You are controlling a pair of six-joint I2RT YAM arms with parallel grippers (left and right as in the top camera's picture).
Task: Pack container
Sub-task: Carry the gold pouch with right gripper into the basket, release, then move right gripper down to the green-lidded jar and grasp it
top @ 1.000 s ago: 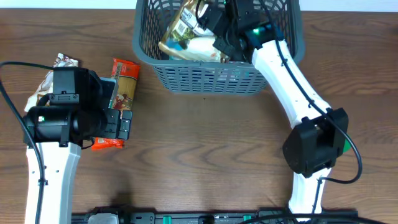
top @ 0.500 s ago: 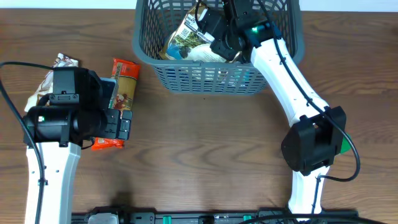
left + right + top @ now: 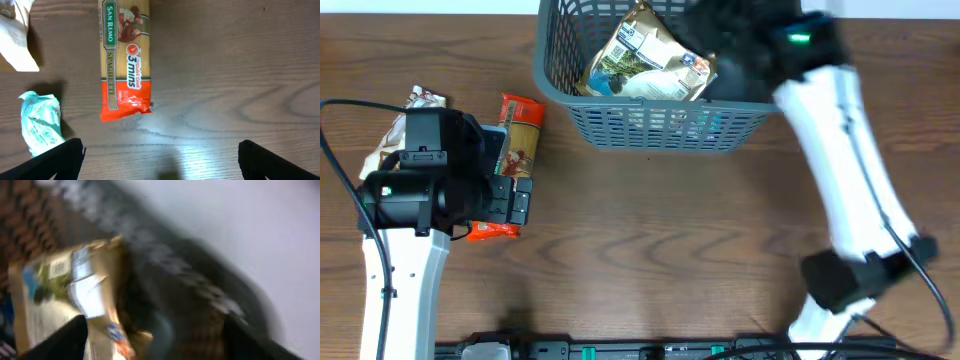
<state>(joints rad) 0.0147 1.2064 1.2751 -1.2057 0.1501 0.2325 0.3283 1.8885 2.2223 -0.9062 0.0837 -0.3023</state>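
Observation:
The container (image 3: 650, 132), a grey-blue mesh basket, stands at the table's far edge. A brown food packet (image 3: 646, 60) lies tilted inside it and appears blurred in the right wrist view as well (image 3: 65, 295). My right gripper (image 3: 745, 40) is a blur over the basket's right side, and in its wrist view the gripper (image 3: 155, 342) is open with nothing in it. A spaghetti packet (image 3: 520, 128) lies on the table at the left. My left gripper (image 3: 160, 162) hovers wide open just past the orange end of the spaghetti packet (image 3: 124, 55), touching nothing.
A white-and-brown packet (image 3: 420, 100) lies at the far left beside the left arm, its corner in the left wrist view (image 3: 15, 42). A crumpled green-and-white packet (image 3: 40, 122) sits close to my left finger. Bare wood stretches between the arms.
The right gripper opened and let go of the brown packet, which now lies in the basket. The right arm swung off to the right. The left arm stayed still.

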